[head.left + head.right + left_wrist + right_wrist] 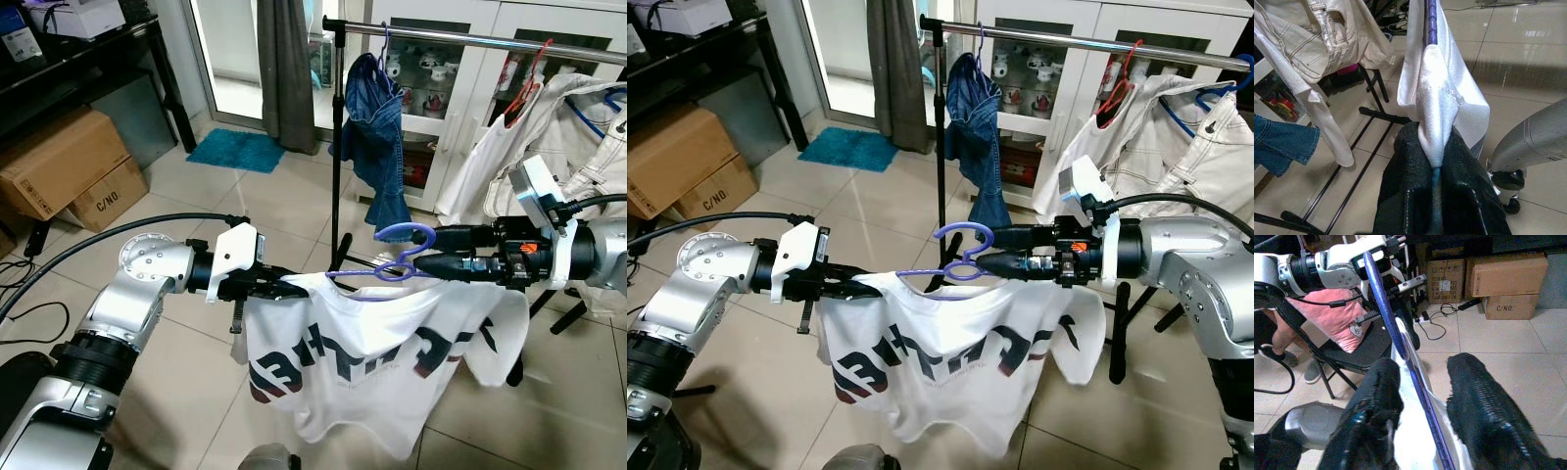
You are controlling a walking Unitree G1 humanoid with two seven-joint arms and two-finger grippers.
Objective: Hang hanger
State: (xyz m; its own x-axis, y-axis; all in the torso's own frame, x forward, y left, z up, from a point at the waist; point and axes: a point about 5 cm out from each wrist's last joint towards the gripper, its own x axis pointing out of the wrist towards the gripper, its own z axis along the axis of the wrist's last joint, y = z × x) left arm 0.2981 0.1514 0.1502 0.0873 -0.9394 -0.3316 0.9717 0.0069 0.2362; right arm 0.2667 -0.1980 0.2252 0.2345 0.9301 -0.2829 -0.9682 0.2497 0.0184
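left gripper (pixel 279 284) clenched on the white t-shirt (pixel 377 367) shoulder, right gripper (pixel 441 262) fingers apart around the purple hanger (pixel 392 264); shirt may slip off mid-frame.

Purple plastic hanger (pixel 387 262), carrying a white T-shirt (pixel 377 357) with dark lettering across the chest. Hanger is held roughly level in mid-air, below and in front of the metal clothes rail (pixel 490 39), not touching it. Hook curls upward near the middle. The shirt drapes straight down from both shoulders, hem hanging free above the tiled floor. One shoulder end is pinched through the fabric, cloth bunched there.
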